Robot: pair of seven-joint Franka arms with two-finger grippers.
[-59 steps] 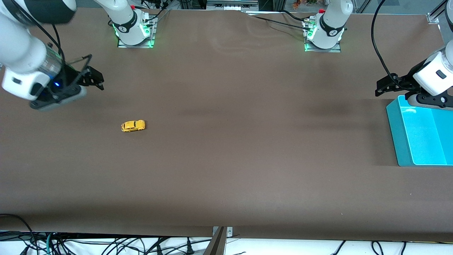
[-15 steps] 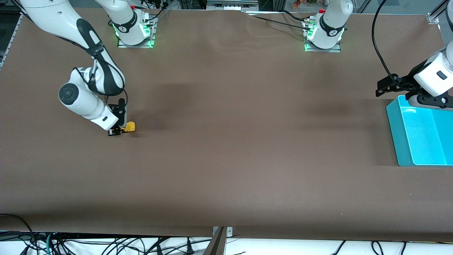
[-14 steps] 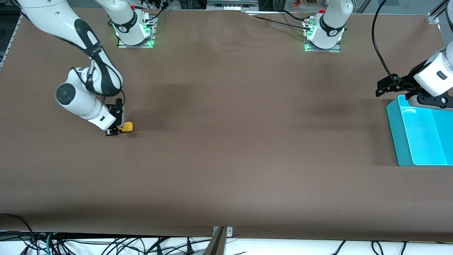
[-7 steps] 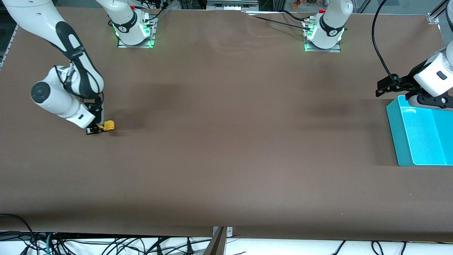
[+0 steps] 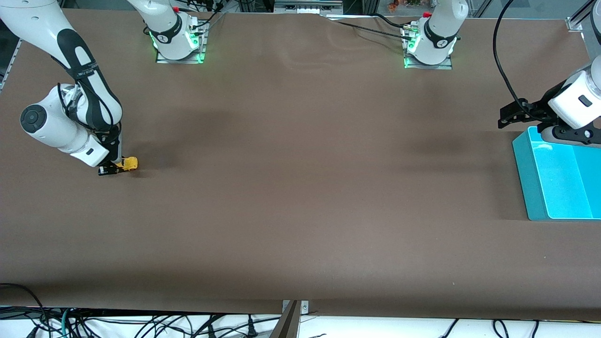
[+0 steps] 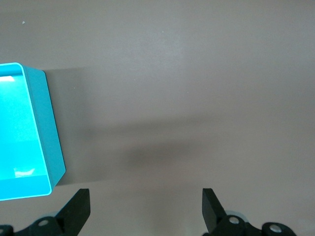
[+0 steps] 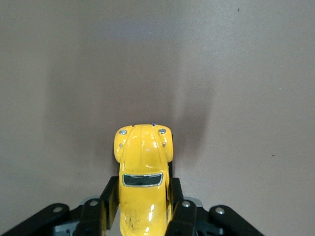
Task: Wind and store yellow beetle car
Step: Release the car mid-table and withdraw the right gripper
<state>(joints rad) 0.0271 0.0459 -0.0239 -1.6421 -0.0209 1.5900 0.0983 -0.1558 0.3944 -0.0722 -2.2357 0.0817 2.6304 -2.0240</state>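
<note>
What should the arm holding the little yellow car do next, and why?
Probably let go. The right tool is shut on the yellow beetle car low at the table, its nose facing the teal bin at the left arm's end, where the open left tool waits.

Car rear: your right pincer (image 7: pixel 144 216) hides the yellow beetle car's (image 7: pixel 142 184) tail.
Bin: the turquoise bin (image 5: pixel 554 176) is cut off by the frame edge.
</note>
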